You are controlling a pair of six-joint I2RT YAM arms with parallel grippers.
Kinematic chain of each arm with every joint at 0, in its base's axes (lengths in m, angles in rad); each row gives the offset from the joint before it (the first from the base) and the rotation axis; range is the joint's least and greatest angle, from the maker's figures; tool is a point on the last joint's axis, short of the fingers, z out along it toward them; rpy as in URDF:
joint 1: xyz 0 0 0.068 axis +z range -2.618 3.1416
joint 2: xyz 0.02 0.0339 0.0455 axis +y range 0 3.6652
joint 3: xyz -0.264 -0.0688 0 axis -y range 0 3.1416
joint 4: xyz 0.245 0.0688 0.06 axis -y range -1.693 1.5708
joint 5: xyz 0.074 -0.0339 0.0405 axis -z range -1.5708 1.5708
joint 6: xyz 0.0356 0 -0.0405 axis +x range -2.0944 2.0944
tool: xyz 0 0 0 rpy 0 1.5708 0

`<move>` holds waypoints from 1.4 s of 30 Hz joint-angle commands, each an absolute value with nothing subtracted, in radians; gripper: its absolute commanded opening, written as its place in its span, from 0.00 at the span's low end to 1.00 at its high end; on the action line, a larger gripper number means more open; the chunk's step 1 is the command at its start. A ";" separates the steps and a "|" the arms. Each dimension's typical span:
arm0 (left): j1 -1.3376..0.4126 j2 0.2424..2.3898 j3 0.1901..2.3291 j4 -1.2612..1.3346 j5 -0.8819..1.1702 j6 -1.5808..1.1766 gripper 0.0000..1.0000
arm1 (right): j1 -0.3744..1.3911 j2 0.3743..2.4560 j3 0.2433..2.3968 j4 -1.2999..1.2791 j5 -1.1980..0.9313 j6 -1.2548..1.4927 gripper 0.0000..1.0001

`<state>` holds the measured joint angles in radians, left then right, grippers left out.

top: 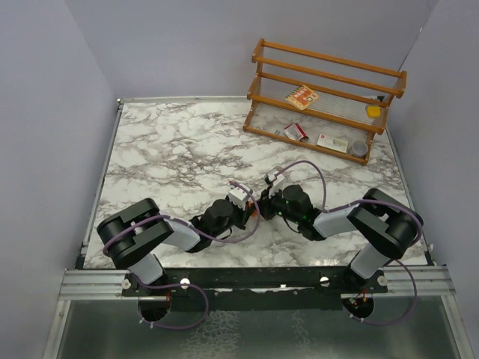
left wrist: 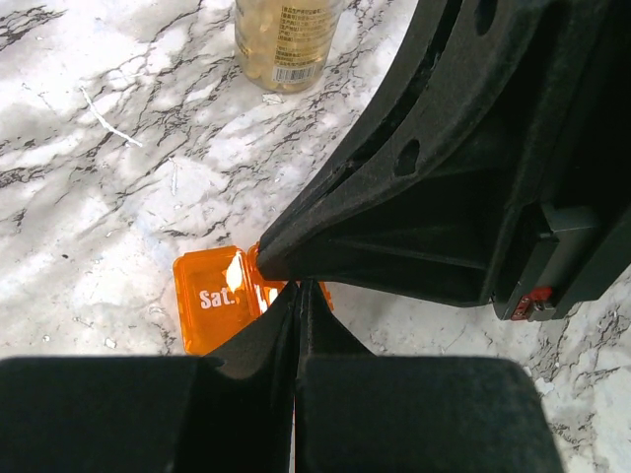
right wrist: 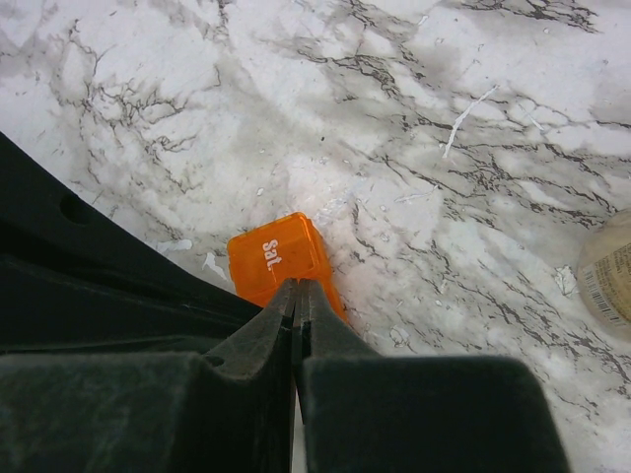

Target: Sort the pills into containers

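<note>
Orange box (left wrist: 209, 301): held at a tilt, between your grippers.
Left gripper (left wrist: 298, 286): fingers pressing together, tips at its edge.
Right gripper (right wrist: 297, 288): likewise.
Clear jar (left wrist: 284, 39): standing nearby, apart.

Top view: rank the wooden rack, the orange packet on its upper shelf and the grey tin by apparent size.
1. wooden rack, by far the largest
2. orange packet
3. grey tin, smallest

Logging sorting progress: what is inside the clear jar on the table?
Through its wall, the clear jar shows pale yellow round pills. Its label covers part of them, and the frame cuts off its top, so fill level and lid cannot be seen.
</note>
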<state>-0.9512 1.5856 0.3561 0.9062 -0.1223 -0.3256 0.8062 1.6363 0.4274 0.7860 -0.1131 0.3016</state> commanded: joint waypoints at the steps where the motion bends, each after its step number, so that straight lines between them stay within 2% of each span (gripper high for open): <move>1: -0.953 1.605 0.354 0.899 -0.137 -0.337 0.00 | 0.821 1.676 0.413 0.655 -0.123 0.304 0.01; 19: -0.953 1.450 0.308 0.884 -0.151 -0.335 0.00 | 0.825 1.676 0.413 0.654 -0.129 0.298 0.01; 34: -0.953 1.587 0.327 0.901 -0.135 -0.359 0.00 | 0.830 1.680 0.417 0.652 -0.127 0.299 0.01; 42: -0.953 1.546 0.314 0.913 -0.138 -0.362 0.00 | 0.831 1.668 0.420 0.647 -0.121 0.292 0.01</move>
